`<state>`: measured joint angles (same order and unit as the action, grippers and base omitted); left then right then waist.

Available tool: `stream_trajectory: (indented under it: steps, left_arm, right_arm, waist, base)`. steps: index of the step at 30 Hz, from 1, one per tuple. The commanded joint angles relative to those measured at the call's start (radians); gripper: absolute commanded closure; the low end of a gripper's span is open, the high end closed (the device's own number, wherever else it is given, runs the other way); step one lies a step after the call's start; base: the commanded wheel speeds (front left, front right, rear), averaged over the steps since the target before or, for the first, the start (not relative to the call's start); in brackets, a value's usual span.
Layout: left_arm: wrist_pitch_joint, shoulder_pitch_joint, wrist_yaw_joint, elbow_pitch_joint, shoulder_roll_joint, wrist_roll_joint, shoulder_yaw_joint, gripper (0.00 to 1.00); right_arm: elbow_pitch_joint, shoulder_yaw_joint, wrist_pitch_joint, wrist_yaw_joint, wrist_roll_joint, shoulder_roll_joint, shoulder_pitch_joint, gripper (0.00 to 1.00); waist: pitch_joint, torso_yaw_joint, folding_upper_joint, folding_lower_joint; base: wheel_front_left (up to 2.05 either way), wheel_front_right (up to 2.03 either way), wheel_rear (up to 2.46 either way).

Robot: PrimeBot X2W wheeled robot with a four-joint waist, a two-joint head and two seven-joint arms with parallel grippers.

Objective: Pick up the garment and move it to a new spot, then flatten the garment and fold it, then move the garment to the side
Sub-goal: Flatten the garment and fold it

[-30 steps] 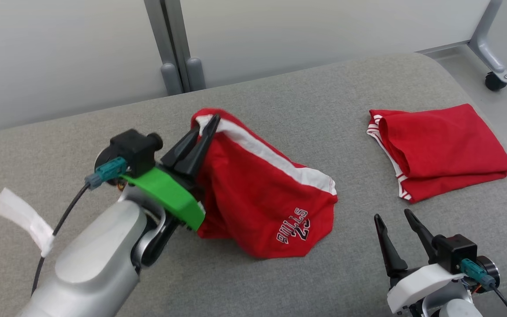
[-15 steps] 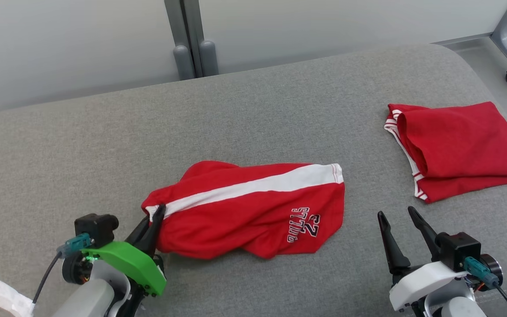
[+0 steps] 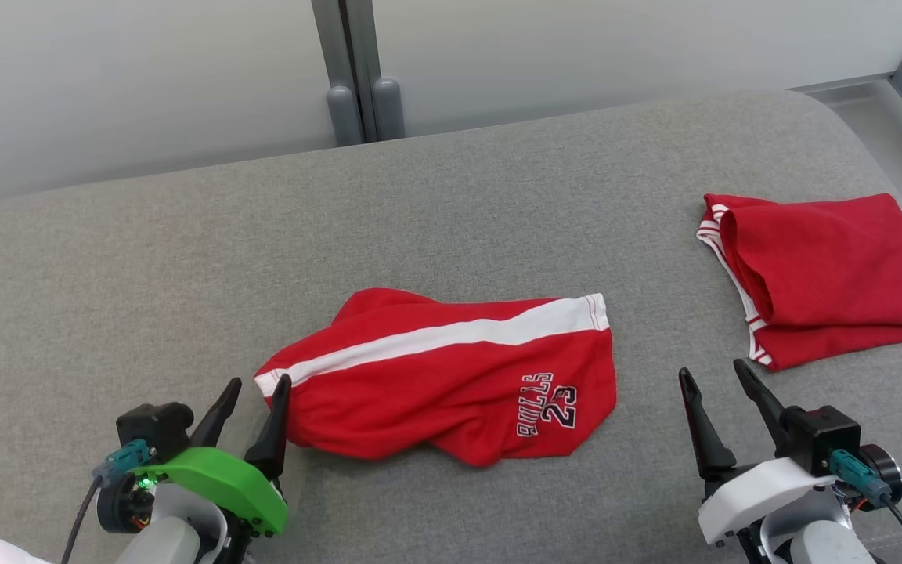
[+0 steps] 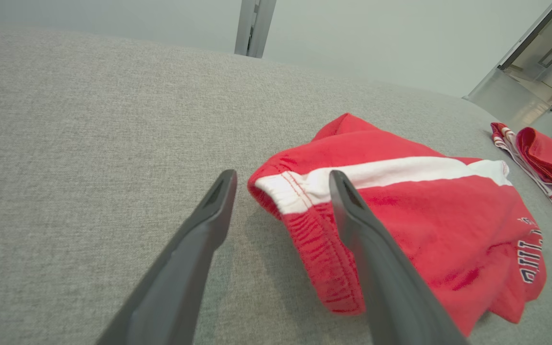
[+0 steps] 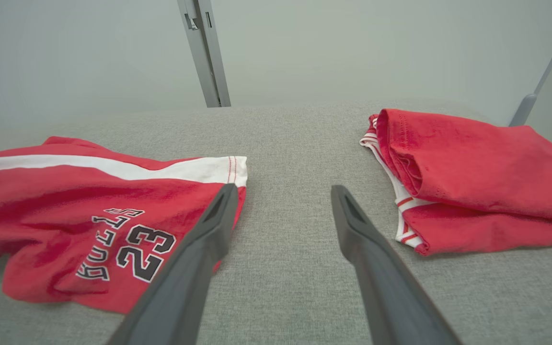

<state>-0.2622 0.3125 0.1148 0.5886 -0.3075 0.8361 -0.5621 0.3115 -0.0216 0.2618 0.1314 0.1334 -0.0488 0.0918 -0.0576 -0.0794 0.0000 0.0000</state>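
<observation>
Left claw (image 3: 259, 381) sits low, spread wide, holding nothing. The left wrist view shows a waistband corner of the shorts (image 3: 451, 376) within its gap. Right claw (image 3: 712, 368) gapes, empty.

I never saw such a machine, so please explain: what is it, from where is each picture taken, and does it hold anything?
It is a wheeled robot with two arms. One picture looks down from its head; the other two look along each arm's dark fingers. On the grey cushion lie red shorts and, to the robot's right, a folded red garment. The left end effector is open at the shorts' edge; the right end effector is open too. Nothing is held.
</observation>
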Motion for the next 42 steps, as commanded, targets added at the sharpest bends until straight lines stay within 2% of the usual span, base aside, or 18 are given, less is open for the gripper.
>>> stream_trajectory:
  steps: [1, 7, 11, 16, 25, 34, 42]
  left_arm:
    - [-0.003, -0.025, -0.007, -0.006, 0.005, -0.024, 0.017, 0.0]
    - [-0.003, -0.089, -0.033, -0.075, 0.031, -0.113, 0.128, 0.0]
    - [-0.003, -0.146, -0.038, -0.153, 0.073, -0.187, 0.205, 0.0]
    - [-0.003, -0.216, -0.037, -0.223, 0.141, -0.266, 0.289, 0.0]
    - [-0.003, -0.302, -0.019, -0.276, 0.203, -0.372, 0.393, 0.0]
    - [-0.003, -0.349, -0.003, -0.283, 0.239, -0.419, 0.437, 0.0]
    - [-0.003, -0.345, 0.007, -0.27, 0.249, -0.442, 0.448, 0.0]
  right_arm:
    - [0.006, 0.006, 0.004, -0.002, -0.008, -0.004, 0.005, 0.0]
    - [0.01, 0.023, 0.004, -0.002, -0.024, -0.004, 0.022, 0.0]
    - [0.011, 0.036, 0.004, -0.002, -0.03, -0.003, 0.028, 0.0]
    - [0.016, 0.039, 0.004, -0.002, -0.03, -0.004, 0.033, 0.0]
    - [0.023, 0.023, 0.004, -0.002, -0.004, -0.004, 0.008, 0.0]
    - [0.044, 0.0, 0.004, -0.002, 0.02, -0.004, -0.002, 0.0]
    - [0.057, 0.002, 0.004, -0.002, 0.011, -0.004, 0.005, 0.0]
  waist:
    - [0.008, 0.008, 0.0, 0.0]
    - [0.019, 0.019, 0.0, 0.0]
    - [0.029, 0.024, 0.0, 0.0]
    - [0.048, 0.025, 0.0, 0.0]
    - [0.075, 0.027, 0.0, 0.0]
    - [0.081, 0.031, 0.0, 0.0]
    - [0.08, 0.032, 0.0, 0.0]
  base:
    - [0.0, 0.0, 0.0]
    - [0.0, 0.0, 0.0]
    - [0.0, 0.0, 0.0]
    - [0.0, 0.0, 0.0]
    - [0.0, 0.0, 0.0]
    - [0.0, 0.0, 0.0]
    - [0.0, 0.0, 0.0]
